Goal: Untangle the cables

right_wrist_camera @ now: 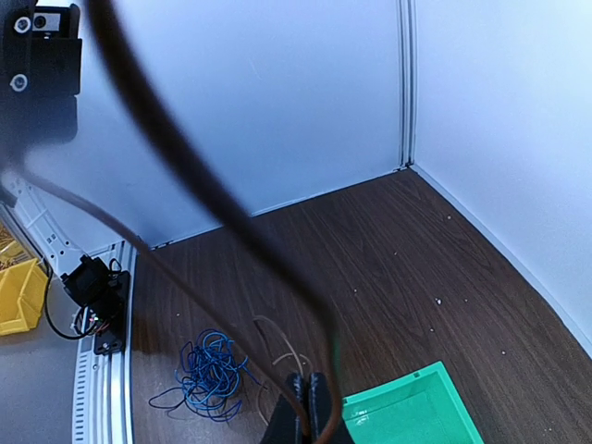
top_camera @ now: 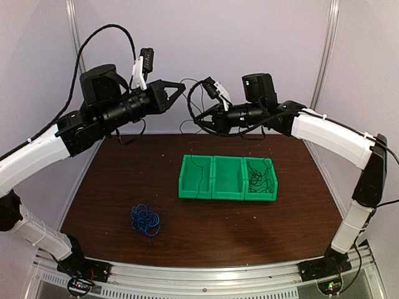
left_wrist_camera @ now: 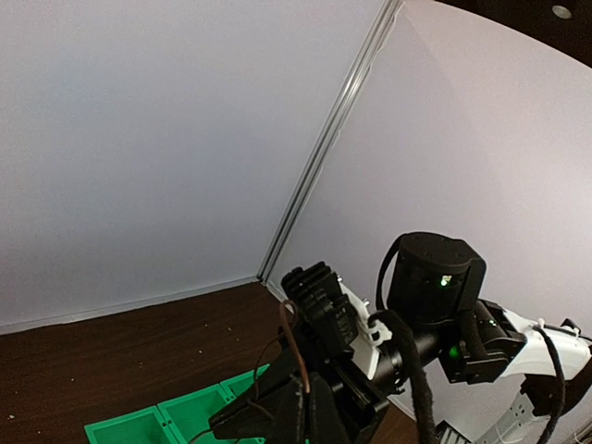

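Dark wood-grain bench (top_camera: pixel 299 205) carried a green plastic tray (top_camera: pixel 212 192) with three open compartments, set near the middle. Thin black cables (top_camera: pixel 257 175) lay in loose curls in its right compartment. Blue cables (top_camera: pixel 145 219) sat in a wiry, knotted clump on the near left, well apart from the tray. Bare bench lay around both, up to the pale walls at the far and side edges. High over the far edge, the left claw (top_camera: pixel 181 88) and right claw (top_camera: pixel 201 119) faced each other close together. Each was pinched closed on a thin dark cable (top_camera: pixel 189 99) looping between them.
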Action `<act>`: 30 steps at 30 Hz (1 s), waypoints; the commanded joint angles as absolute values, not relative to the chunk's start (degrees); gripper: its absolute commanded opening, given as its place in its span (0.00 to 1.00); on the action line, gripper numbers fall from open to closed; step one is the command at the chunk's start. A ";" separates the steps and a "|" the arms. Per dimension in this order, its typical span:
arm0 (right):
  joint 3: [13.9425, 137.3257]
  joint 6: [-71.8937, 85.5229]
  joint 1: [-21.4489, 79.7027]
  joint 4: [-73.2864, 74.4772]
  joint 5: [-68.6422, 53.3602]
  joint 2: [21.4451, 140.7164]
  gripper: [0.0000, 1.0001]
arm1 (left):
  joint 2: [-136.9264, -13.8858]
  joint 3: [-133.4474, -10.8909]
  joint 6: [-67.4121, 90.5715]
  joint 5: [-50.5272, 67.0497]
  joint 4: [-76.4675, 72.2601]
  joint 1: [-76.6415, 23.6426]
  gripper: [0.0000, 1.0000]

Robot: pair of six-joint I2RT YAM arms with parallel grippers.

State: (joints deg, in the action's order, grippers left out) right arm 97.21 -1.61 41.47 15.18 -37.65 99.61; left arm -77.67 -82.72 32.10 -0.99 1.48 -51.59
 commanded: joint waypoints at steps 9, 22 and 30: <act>94.84 -4.76 31.99 17.05 -39.58 89.93 0.00 | -77.17 -78.19 29.53 -5.04 0.48 -51.59 0.54; 89.89 -8.13 20.37 18.45 -36.29 83.08 0.00 | -68.91 -61.06 29.55 -11.53 3.79 -51.55 0.60; 82.10 -9.80 16.36 16.05 -35.00 81.28 0.00 | -65.20 -59.33 28.43 -13.88 4.69 -51.59 0.60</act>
State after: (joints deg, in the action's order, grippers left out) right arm 84.64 -8.29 18.13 17.28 -36.67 83.20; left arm -66.78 -60.05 29.85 -11.84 6.22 -51.59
